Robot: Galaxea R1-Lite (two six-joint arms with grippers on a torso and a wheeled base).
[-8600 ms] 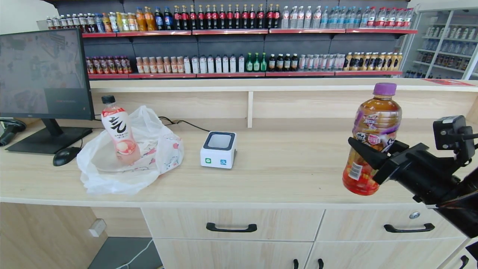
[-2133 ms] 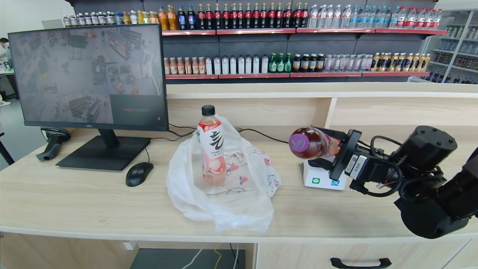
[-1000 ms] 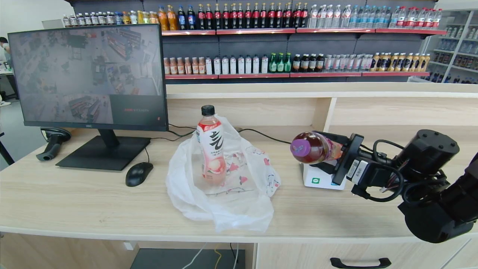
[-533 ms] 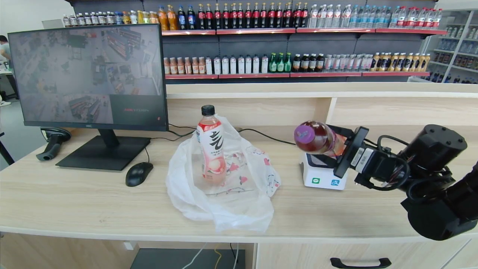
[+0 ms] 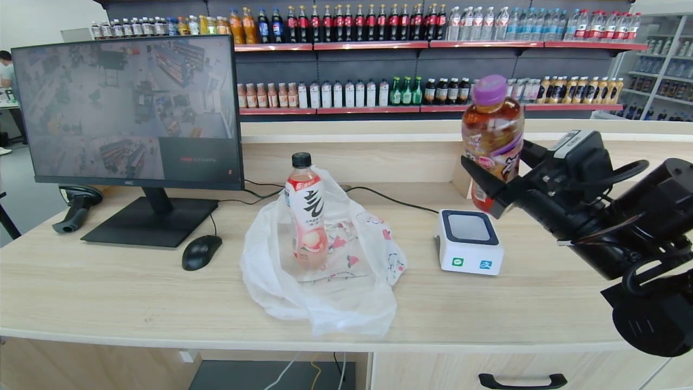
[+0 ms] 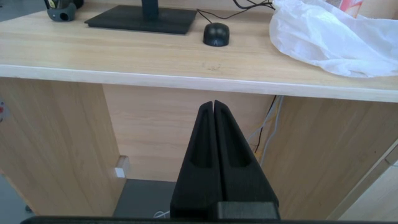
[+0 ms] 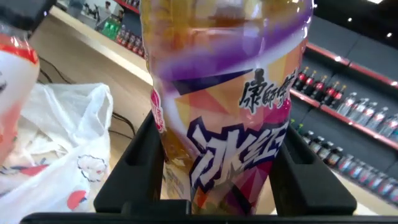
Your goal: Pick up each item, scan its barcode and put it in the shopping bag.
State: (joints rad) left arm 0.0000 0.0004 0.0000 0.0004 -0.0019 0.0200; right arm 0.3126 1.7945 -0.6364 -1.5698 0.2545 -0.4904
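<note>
My right gripper [image 5: 501,174] is shut on an amber drink bottle with a purple cap [image 5: 491,130]. It holds the bottle upright in the air, above and just behind the white barcode scanner box [image 5: 469,241]. In the right wrist view the bottle [image 7: 230,106] stands between the gripper's black fingers [image 7: 134,168]. A pink bottle with a black cap [image 5: 306,214] stands inside the open white shopping bag [image 5: 330,292], left of the scanner. My left gripper [image 6: 214,149] is shut on nothing and points forward just in front of the counter's front edge.
A monitor [image 5: 130,108] stands at the counter's left, with a black mouse [image 5: 201,252] and a handheld scanner [image 5: 76,208] near it. A cable [image 5: 390,200] runs behind the bag. A raised wooden ledge [image 5: 379,132] bounds the back, with drink shelves beyond it.
The right gripper has swung the purple-capped bottle from lying sideways over the scanner to upright, and raised it. The pink bottle and bag have not moved.
</note>
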